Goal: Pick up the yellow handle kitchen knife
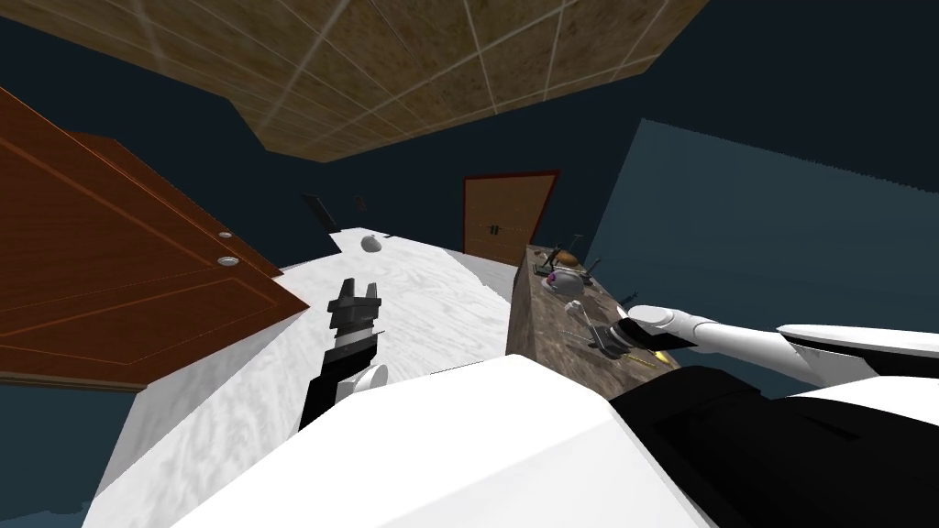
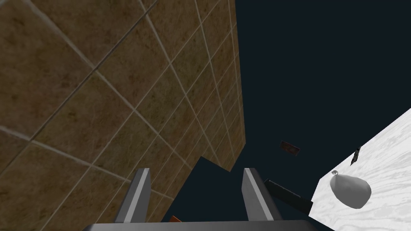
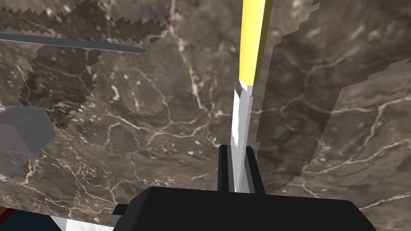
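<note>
While the right gripper (image 3: 237, 147) is clamped narrow on the yellow-handled knife (image 3: 242, 120), its two dark-looking fingers (image 3: 224, 168) press either side of the pale blade. The yellow handle (image 3: 253, 40) runs straight on from the blade, at the gripper's twelve o'clock. Under the knife lies a brown marbled counter (image 3: 120, 120) with pale veins; whether the knife rests on it or hangs just above it cannot be told. Off toward the gripper's ten o'clock a thin grey strip (image 3: 80, 43) lies across the counter, and toward its nine o'clock sits a pale grey faceted shape (image 3: 24, 136), too vague to name. From the head camera the counter stands at about two o'clock of me, with the right arm (image 1: 724, 335) reaching across its near end. Small cluttered items (image 1: 564, 270) sit farther along it, too small to identify. The left gripper (image 1: 353, 302) hovers at about eleven o'clock over a white mottled surface (image 1: 275, 367), and its fingers (image 2: 138, 192) stand wide apart with nothing between them. A grey rounded object (image 1: 371, 243) lies on that white surface farther out, near twelve o'clock. A reddish-brown door (image 1: 119, 293) fills the nine o'clock side.
</note>
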Available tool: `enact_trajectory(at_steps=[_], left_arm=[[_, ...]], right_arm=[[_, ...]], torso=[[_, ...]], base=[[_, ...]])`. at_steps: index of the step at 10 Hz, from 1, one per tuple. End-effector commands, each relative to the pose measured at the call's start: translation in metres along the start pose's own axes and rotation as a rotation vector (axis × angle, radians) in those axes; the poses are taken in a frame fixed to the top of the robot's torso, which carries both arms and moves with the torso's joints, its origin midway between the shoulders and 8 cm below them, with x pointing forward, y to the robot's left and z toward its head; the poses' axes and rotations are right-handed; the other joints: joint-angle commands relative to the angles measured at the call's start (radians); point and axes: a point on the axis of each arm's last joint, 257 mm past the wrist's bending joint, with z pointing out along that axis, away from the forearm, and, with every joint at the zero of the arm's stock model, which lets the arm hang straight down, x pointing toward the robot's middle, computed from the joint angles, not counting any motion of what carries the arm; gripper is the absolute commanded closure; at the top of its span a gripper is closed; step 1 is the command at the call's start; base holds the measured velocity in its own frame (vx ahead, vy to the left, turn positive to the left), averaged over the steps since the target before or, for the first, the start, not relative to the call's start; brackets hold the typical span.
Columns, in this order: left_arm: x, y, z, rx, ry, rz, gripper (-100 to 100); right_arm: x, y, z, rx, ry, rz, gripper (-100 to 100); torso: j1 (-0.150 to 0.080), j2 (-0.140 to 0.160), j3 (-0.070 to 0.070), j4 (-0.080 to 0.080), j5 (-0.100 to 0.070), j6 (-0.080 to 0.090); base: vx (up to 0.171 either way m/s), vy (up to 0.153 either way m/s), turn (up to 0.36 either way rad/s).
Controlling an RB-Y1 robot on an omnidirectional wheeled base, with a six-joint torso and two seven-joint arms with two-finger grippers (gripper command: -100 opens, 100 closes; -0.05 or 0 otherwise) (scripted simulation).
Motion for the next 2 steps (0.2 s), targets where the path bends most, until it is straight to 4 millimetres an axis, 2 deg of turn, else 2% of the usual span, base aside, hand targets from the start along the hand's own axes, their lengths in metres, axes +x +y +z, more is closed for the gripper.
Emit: enact_trajectory(at_steps=[1, 2], left_arm=[[0.0000, 0.0000, 0.0000, 0.000, 0.000, 0.000, 0], [0.0000, 0.0000, 0.0000, 0.000, 0.000, 0.000, 0]], right_arm=[[0.0000, 0.0000, 0.0000, 0.000, 0.000, 0.000, 100], [0.0000, -0.0009, -0.0014, 0.000, 0.000, -0.002, 0]], torso=[[0.000, 0.000, 0.000, 0.000, 0.000, 0.000], [-0.001, -0.001, -0.001, 0.000, -0.001, 0.000]], base=[[-0.014, 0.008, -0.015], [0.000, 0.000, 0.000]])
